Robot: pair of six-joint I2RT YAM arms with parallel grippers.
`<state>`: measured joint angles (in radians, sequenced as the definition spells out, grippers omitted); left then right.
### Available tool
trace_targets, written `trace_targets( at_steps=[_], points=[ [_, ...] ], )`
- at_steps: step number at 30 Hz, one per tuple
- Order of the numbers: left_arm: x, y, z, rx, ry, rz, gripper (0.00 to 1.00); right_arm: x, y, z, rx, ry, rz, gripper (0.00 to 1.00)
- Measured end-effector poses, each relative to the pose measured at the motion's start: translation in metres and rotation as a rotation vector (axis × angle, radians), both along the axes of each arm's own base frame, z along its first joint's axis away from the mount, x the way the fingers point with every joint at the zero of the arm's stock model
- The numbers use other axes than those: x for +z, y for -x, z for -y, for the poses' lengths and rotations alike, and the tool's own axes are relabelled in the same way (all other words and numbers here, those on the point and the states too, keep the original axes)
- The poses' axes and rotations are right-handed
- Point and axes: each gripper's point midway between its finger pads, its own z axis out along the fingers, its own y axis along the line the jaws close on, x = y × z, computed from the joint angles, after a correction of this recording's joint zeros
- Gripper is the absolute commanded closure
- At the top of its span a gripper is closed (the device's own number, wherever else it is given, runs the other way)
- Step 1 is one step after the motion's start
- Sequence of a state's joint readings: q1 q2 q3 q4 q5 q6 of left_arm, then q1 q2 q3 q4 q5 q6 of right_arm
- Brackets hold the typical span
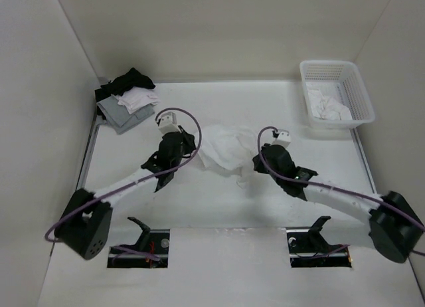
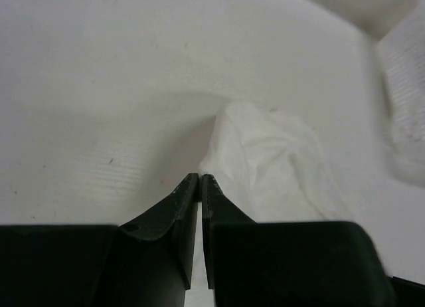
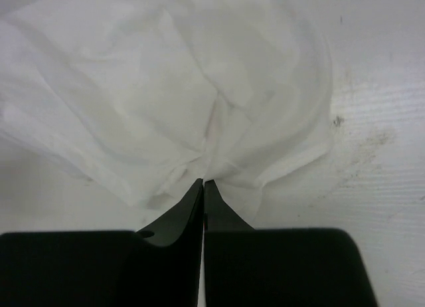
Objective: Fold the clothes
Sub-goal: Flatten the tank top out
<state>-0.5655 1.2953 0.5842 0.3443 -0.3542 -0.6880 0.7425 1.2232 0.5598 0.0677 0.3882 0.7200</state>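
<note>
A crumpled white garment, the clothes [image 1: 222, 151], lies in the middle of the table between my two arms. My left gripper [image 1: 192, 146] is at its left edge. In the left wrist view the black jaws [image 2: 200, 177] are shut, and a corner of the cloth [image 2: 272, 161] rises from the tips. My right gripper [image 1: 254, 164] is at the garment's right side. In the right wrist view its jaws [image 3: 203, 182] are shut, and folds of the cloth [image 3: 153, 101] gather into the tips.
A white lattice basket [image 1: 355, 88] at the back right holds another white garment [image 1: 330, 107]. A heap of black, grey and white garments [image 1: 126, 98] lies at the back left corner. Walls close the table in on three sides.
</note>
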Motion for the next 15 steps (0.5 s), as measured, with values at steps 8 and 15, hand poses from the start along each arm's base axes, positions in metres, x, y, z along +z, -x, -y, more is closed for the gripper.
trace_targets(
  at_steps=[8, 15],
  points=[
    [0.156, 0.043, -0.054, 0.096, 0.204, 0.360, 0.95, 0.253, 0.043, 0.004, 0.147, -0.214, 0.459, 0.96],
    [0.204, 0.088, -0.100, 0.185, 0.280, 0.501, 0.94, 0.334, 0.096, 0.024, 0.243, -0.338, 0.620, 0.92]
  ],
)
